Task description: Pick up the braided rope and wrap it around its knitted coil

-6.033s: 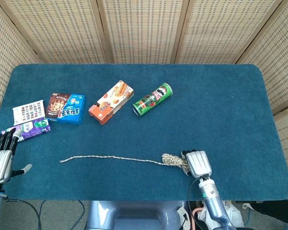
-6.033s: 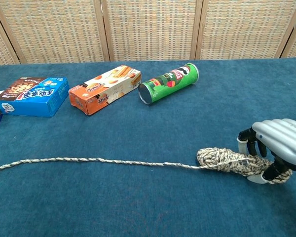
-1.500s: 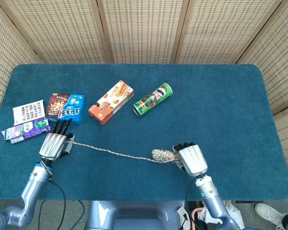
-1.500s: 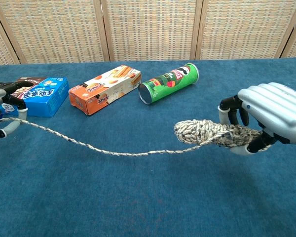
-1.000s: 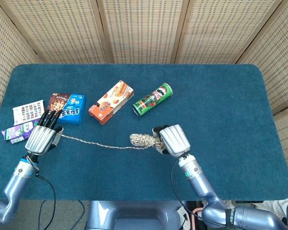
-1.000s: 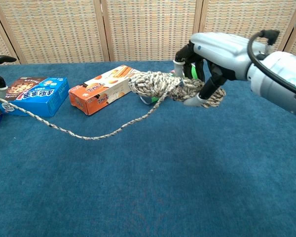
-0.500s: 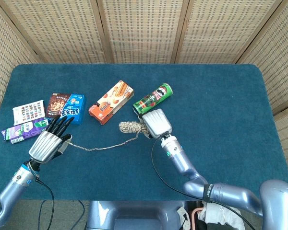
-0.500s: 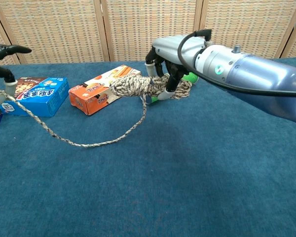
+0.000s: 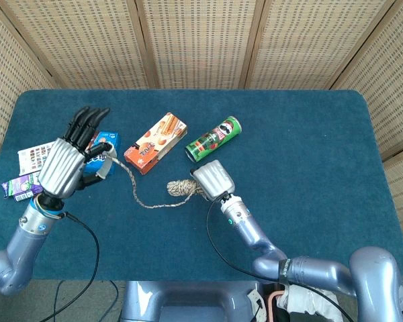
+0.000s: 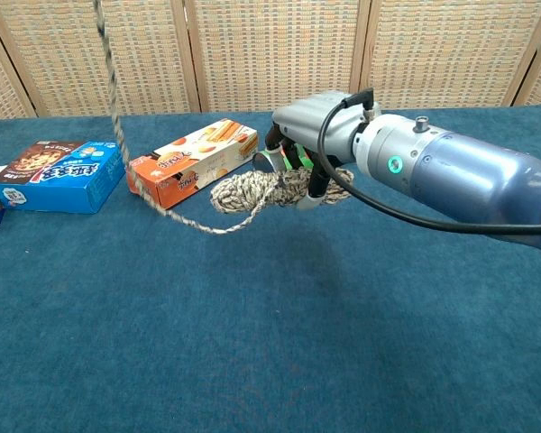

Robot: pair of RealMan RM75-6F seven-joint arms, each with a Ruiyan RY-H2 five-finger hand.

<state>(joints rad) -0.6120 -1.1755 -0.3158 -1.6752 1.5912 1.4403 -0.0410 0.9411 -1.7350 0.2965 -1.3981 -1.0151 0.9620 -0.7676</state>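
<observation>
The knitted coil point(image 9: 181, 188) is a beige mottled bundle held off the table by my right hand point(image 9: 213, 180), in front of the green can. In the chest view the coil point(image 10: 251, 192) sticks out leftward from that hand point(image 10: 317, 128). The braided rope point(image 9: 136, 198) runs from the coil in a slack loop, then climbs to my left hand point(image 9: 62, 165), which pinches its end high above the blue box. The chest view shows the rope point(image 10: 114, 99) rising steeply out of the top of the frame; the left hand is outside that view.
An orange snack box point(image 9: 156, 142) and a green chip can point(image 9: 213, 139) lie behind the coil. A blue cookie box point(image 10: 59, 174), a white card pack point(image 9: 33, 158) and a purple packet point(image 9: 17, 185) lie at the left. A wicker screen stands behind the table.
My left hand has risen and moved toward the blue box with the rope end, pulling the rope up steeply. The right hand with the coil has risen and moved forward and left since the first pictures.
</observation>
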